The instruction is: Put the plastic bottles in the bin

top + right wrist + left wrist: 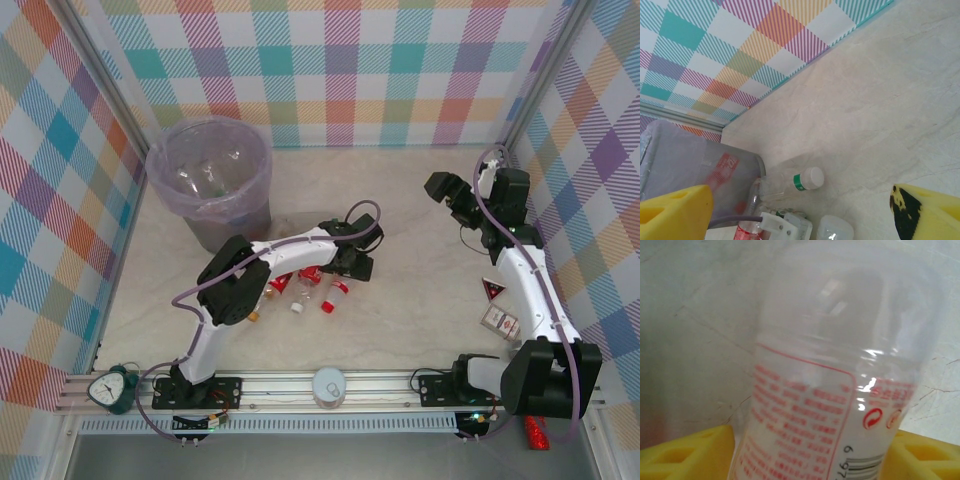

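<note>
The bin, grey with a purplish liner, stands at the far left and holds a few clear bottles. Several plastic bottles with red labels and caps lie in a cluster mid-table, under my left arm. My left gripper is low at the right end of that cluster. In the left wrist view its yellow fingers stand on both sides of a clear red-printed bottle. A green-banded, white-capped bottle lies beside the bin. My right gripper hangs open and empty at the far right, with bottles and part of the bin seen beyond, between its fingers.
A green alarm clock and a round white object sit on the front rail. Two small cards lie beside the right arm. Plaid walls close in the table on three sides.
</note>
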Controlling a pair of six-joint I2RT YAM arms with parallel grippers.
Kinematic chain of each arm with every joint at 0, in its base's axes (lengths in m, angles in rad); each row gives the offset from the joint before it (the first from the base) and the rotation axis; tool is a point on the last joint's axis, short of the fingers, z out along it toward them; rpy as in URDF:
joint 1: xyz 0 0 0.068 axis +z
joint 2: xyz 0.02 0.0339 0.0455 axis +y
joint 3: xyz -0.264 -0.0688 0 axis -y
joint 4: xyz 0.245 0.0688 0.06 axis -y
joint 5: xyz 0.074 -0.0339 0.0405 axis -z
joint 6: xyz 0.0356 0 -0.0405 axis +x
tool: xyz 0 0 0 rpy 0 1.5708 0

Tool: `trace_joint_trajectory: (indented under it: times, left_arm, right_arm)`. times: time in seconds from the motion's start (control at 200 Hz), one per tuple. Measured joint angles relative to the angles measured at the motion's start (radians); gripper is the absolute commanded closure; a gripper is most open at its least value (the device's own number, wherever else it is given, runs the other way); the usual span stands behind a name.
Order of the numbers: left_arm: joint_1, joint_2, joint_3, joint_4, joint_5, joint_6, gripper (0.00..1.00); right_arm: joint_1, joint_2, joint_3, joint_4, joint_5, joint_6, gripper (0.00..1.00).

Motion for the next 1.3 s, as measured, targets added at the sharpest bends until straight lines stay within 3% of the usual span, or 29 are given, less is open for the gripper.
trace_joint_trajectory:
  times: [0.155, 0.44, 0.715, 0.92, 1.12, 1.305]
  left_arm:
    - [-0.004, 0.007, 0.028, -0.007, 0.001, 0.006, 0.47]
    - [-0.004, -0.025, 0.144, -0.045, -0.007, 0.066, 0.50]
    - [0.037, -0.154, 0.324, -0.070, 0.003, 0.140, 0.56]
    - [0.186, -0.260, 0.465, -0.113, 0.011, 0.190, 0.60]
    - [0.373, -0.404, 0.483, -0.103, 0.016, 0.193, 0.57]
    - [0.540, -0.584, 0.420, -0.042, -0.091, 0.209, 0.58]
  right_arm:
    - [-0.016, -0.011, -0.013, -0.001, 0.001, 0.000, 0.09]
    - [-0.031, -0.029, -0.021, 0.000, 0.002, 0.008, 0.09]
    - [-0.047, -0.051, -0.035, 0.011, 0.002, 0.018, 0.09]
    - [-0.049, -0.053, -0.037, 0.026, 0.000, 0.030, 0.09]
    - [-0.050, -0.053, -0.038, 0.037, -0.010, 0.033, 0.09]
    - [-0.050, -0.051, -0.038, 0.043, -0.022, 0.033, 0.09]
